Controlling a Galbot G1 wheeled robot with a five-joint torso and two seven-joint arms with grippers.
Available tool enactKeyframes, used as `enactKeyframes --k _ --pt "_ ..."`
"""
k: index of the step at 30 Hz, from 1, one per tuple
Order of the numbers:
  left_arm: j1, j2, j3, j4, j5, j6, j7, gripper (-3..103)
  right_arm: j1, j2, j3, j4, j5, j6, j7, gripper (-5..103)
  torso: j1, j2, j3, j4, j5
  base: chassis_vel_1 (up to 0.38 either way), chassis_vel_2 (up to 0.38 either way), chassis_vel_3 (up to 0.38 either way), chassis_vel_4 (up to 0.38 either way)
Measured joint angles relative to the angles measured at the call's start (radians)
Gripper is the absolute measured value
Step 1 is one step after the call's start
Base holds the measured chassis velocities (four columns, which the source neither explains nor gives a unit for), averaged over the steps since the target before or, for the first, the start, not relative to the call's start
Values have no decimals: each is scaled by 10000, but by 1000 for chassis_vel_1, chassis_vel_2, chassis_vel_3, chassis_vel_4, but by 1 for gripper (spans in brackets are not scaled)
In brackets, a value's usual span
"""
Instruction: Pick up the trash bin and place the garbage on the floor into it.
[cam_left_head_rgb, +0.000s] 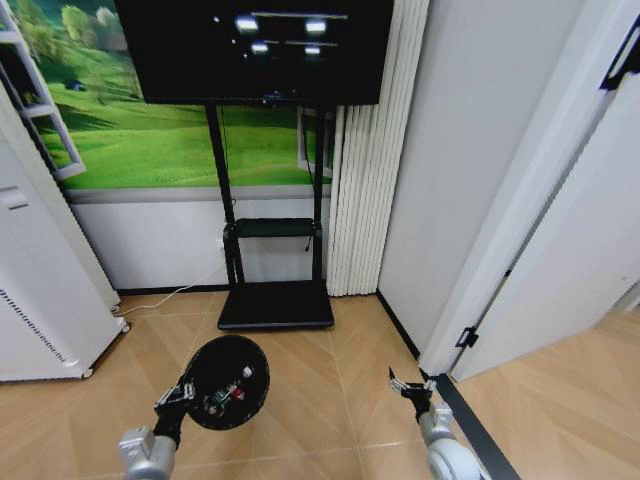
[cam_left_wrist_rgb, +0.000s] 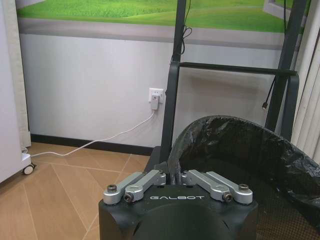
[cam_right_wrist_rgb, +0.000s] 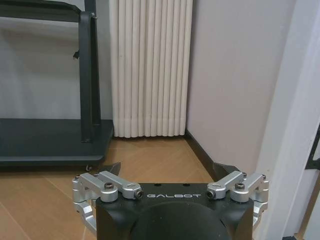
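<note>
Head view: one trash bin (cam_left_head_rgb: 228, 382), black and lined with a black bag, is held above the wooden floor (cam_left_head_rgb: 320, 400) by the left end effector (cam_left_head_rgb: 180, 393), whose fingers are closed on the bin's near rim. Inside the bin, garbage (cam_left_head_rgb: 228, 395) is seen as small red, white and green pieces; the separate items cannot be counted with certainty, as they lie bunched together at the bottom. The right end effector (cam_left_head_rgb: 410, 385) is held out over bare floor, well apart from the bin, near the white door frame (cam_left_head_rgb: 520, 220); its fingers are spread wide and nothing is gripped.

In the left wrist view, the left end effector (cam_left_wrist_rgb: 176, 175) is drawn shut around the bag-covered rim of the trash bin (cam_left_wrist_rgb: 240, 150); the bin's far side is cut off by the picture's edge and its contents are hidden by the bag's folds. In the right wrist view, the right end effector (cam_right_wrist_rgb: 169, 172) is shown open and empty, two fingertips standing apart above the floor (cam_right_wrist_rgb: 150, 160).

One black television stand (cam_left_head_rgb: 275, 270) is placed against the wall ahead, carrying one dark screen (cam_left_head_rgb: 255, 50) cut off at the top. One white perforated appliance (cam_left_head_rgb: 40, 300) is partly shown at the robot's left. One white power cable (cam_left_wrist_rgb: 100, 137) is run from a wall socket (cam_left_wrist_rgb: 156, 96) along the floor.
</note>
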Motion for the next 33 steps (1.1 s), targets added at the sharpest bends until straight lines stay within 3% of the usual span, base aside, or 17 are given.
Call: enactKeyframes --k 14,30,32,33 --pt "-108 -114 67 131 25 0 7 7 -24 -118 -115 -17 27 4 -209 100 0 -1 2 4 2 182 187 -186 -194" --pt "43 -257 152 173 202 -72 29 7 -106 -43 -186 -146 3 257 -427 100 -3 -1 -2 -3 3 352 342 -340 -340" --pt "40 -263 189 194 229 -76 28 7 -113 -42 -184 -188 4 403 -508 100 1 -2 2 9 -12 332 261 -307 -274" --pt "34 -270 228 214 237 -74 28 7 -121 -42 -170 -216 4 464 -545 100 -2 -1 -2 0 -8 246 261 -205 -268"
